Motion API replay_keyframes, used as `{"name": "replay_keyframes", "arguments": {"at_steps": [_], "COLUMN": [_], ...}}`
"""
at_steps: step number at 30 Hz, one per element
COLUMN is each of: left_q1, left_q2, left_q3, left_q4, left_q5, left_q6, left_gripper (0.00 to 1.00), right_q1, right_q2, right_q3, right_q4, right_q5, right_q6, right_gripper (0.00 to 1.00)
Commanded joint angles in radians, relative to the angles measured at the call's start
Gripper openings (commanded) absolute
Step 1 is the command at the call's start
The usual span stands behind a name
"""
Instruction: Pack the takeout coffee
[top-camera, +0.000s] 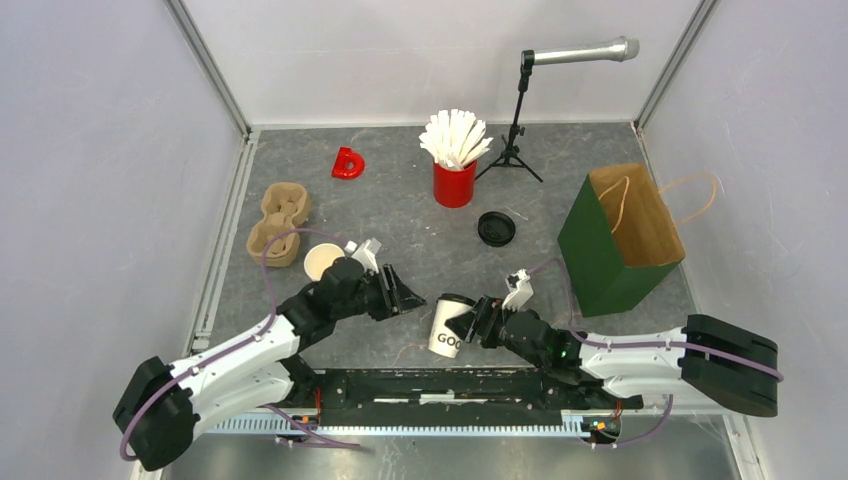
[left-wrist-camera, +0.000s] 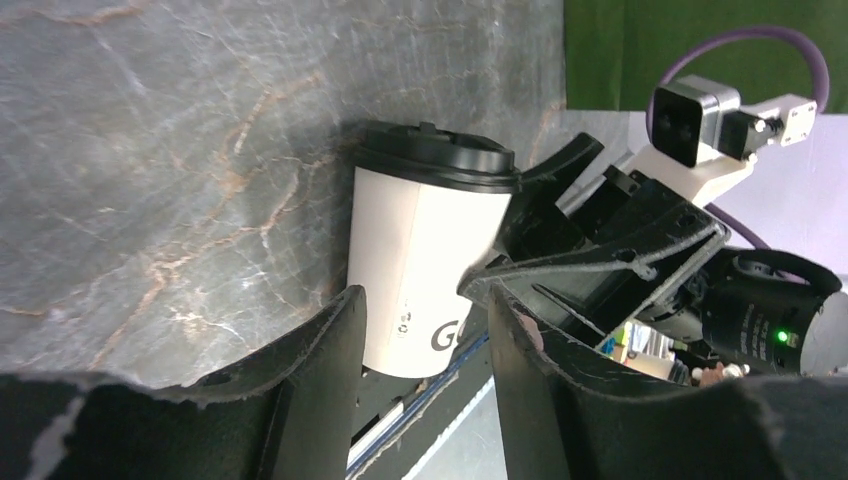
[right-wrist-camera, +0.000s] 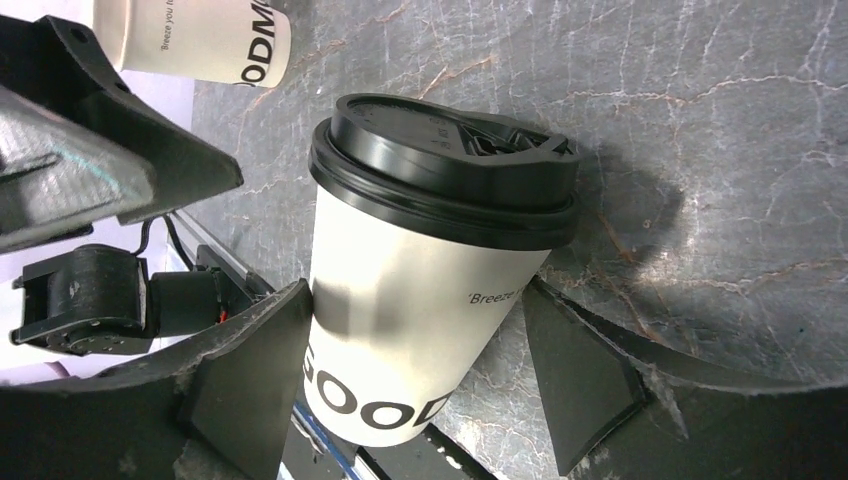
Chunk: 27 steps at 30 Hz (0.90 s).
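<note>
One takeout coffee cup (top-camera: 447, 330), white with its black lid (right-wrist-camera: 445, 165) on, leans tilted at the table's near edge. My right gripper (right-wrist-camera: 418, 290) is open and straddles it. One finger (right-wrist-camera: 255, 370) touches the cup's side; a gap shows at the other finger. My left gripper (left-wrist-camera: 425, 295) is open just left of that cup (left-wrist-camera: 420, 270), with nothing between its fingers. A second white cup (top-camera: 320, 262) stands unlidded behind the left arm, partly hidden. A loose black lid (top-camera: 496, 228) lies further back.
A green paper bag (top-camera: 620, 240) stands open at the right. The brown cup carrier (top-camera: 280, 220) sits at the left, with a red cup of white sticks (top-camera: 455, 180), a red letter D (top-camera: 348, 163) and a microphone stand (top-camera: 515, 140) at the back.
</note>
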Motion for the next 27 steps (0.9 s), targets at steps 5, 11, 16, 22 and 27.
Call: {"name": "replay_keyframes", "arguments": {"at_steps": [5, 11, 16, 22, 27], "left_q1": [0.078, 0.089, 0.098, 0.131, 0.147], "left_q2": [0.016, 0.087, 0.086, 0.07, 0.045], "left_q3": [0.065, 0.098, 0.161, 0.282, 0.347], "left_q4": [-0.079, -0.056, -0.101, -0.239, -0.291], "left_q5": [0.02, 0.064, 0.056, 0.013, -0.007], "left_q6": [0.07, 0.075, 0.101, 0.174, 0.223], "left_gripper": [0.56, 0.57, 0.57, 0.59, 0.61], "right_q1": [0.005, 0.005, 0.005, 0.005, 0.005], "right_q2": [0.051, 0.065, 0.041, -0.038, -0.129], "right_q3": [-0.023, -0.028, -0.021, -0.024, -0.016], "right_q4": [0.165, 0.226, 0.266, 0.281, 0.26], "right_q5": [-0.008, 0.002, 0.016, 0.026, 0.003], "right_q6": [-0.045, -0.141, -0.321, -0.535, -0.77], "right_gripper": [0.81, 0.79, 0.78, 0.77, 0.79]}}
